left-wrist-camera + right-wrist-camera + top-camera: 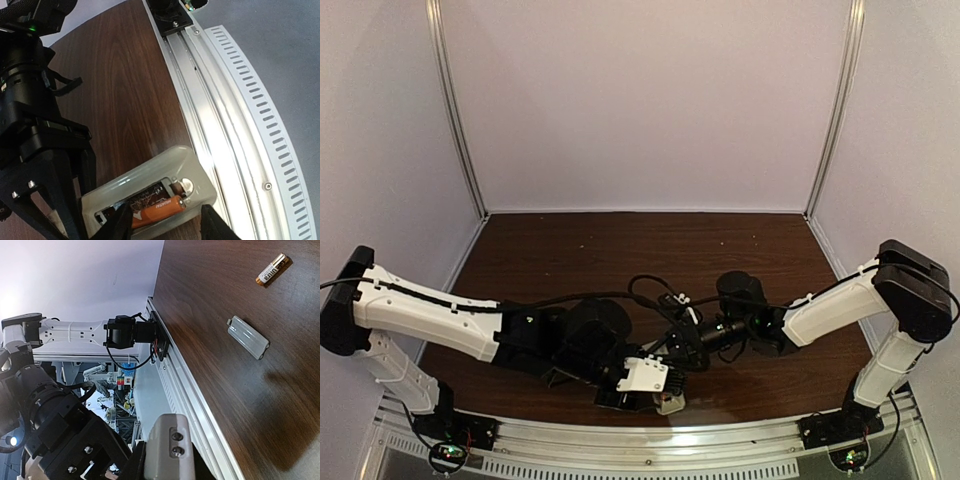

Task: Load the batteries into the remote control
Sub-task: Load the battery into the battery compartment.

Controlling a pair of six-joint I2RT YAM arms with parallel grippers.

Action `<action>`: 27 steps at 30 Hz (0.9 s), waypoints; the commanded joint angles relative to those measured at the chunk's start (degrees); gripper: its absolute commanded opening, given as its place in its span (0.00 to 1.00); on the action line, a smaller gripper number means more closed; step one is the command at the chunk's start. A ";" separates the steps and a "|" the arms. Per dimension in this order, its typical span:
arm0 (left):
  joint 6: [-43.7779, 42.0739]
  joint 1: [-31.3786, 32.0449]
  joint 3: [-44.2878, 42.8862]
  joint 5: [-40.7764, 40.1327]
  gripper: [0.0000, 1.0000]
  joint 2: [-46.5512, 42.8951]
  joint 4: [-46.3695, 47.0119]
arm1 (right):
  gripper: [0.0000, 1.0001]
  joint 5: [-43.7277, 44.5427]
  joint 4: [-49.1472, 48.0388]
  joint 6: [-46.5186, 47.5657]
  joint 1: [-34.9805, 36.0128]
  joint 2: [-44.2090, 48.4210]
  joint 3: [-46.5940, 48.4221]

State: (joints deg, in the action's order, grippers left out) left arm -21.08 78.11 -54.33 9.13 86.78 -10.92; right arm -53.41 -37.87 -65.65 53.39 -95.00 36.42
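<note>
One battery [157,207] lies in the remote control [150,170] bay, under the spread left gripper [167,223]. The second battery [272,269] lies unloaded near the grey cover plate [248,337]. The right gripper [675,352] is pressed together.

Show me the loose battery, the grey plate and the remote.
loose battery [272,269], right wrist view, middle of its body.
grey plate [248,337], right wrist view, middle of its face.
remote [160,167], left wrist view, bare back beside the bay.
</note>
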 commanded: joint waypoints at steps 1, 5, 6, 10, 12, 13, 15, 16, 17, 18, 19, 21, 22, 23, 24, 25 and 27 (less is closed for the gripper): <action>-0.21 -0.02 -2.22 0.64 0.47 1.97 -1.84 | 0.00 -0.95 -0.62 1.11 0.48 -0.19 1.43; 0.69 -0.15 -2.51 0.85 0.43 2.68 -2.52 | 0.00 -0.74 -0.17 1.37 0.49 -0.01 1.20; 0.95 -0.29 -2.58 0.93 0.43 2.82 -2.59 | 0.00 -0.69 -0.03 1.47 0.49 0.06 1.19; 2.47 -0.32 -3.23 1.82 0.42 3.29 -2.84 | 0.00 -0.38 0.22 1.56 0.52 -0.01 1.20; 2.97 -0.41 -3.33 1.86 0.43 3.58 -3.09 | 0.00 -0.36 0.32 1.56 0.51 -0.01 1.19; 3.36 -0.41 -3.33 1.99 0.43 3.73 -3.14 | 0.00 -0.38 0.44 1.65 0.52 -0.05 1.19; 4.13 -0.54 -3.42 2.81 0.45 3.87 -3.27 | 0.00 -0.30 0.55 1.64 0.50 -0.05 1.19; 4.74 -0.66 -3.37 3.48 0.46 3.84 -3.13 | 0.00 -0.29 0.59 1.71 0.49 -0.09 1.24; 5.33 -0.83 -3.34 4.06 0.47 3.77 -2.92 | 0.00 -0.29 0.64 1.77 0.49 -0.06 1.26; 5.81 -1.08 -3.35 4.51 0.47 3.70 -2.81 | 0.00 -0.29 0.73 1.79 0.51 -0.09 1.28; 6.32 -1.39 -3.33 4.83 0.47 3.60 -2.64 | 0.00 -0.17 0.82 1.89 0.51 -0.10 1.30; 7.18 -2.29 -3.28 6.20 0.47 3.36 -2.53 | 0.00 -0.19 0.86 1.87 0.50 -0.10 1.29; 7.41 -2.68 -3.32 6.76 0.47 3.31 -2.60 | 0.00 -0.15 0.86 1.92 0.51 -0.10 1.33; 7.64 -2.81 -3.34 7.02 0.47 3.27 -2.61 | 0.00 -0.10 1.03 1.97 0.49 -0.09 1.36; 7.87 -2.93 -3.41 7.42 0.47 3.34 -2.62 | 0.00 -0.10 1.11 2.04 0.50 -0.10 1.37; 8.20 -3.13 -3.49 7.93 0.47 3.45 -2.62 | 0.00 -0.03 1.20 2.09 0.55 -0.07 1.38; 8.94 -3.42 -3.66 8.47 0.46 3.77 -2.44 | 0.00 0.05 1.22 2.10 0.55 -0.15 1.37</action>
State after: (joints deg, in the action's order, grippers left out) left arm -14.57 75.53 -56.80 15.05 89.58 -12.16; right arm -53.52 -35.70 -64.34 53.65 -95.04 36.45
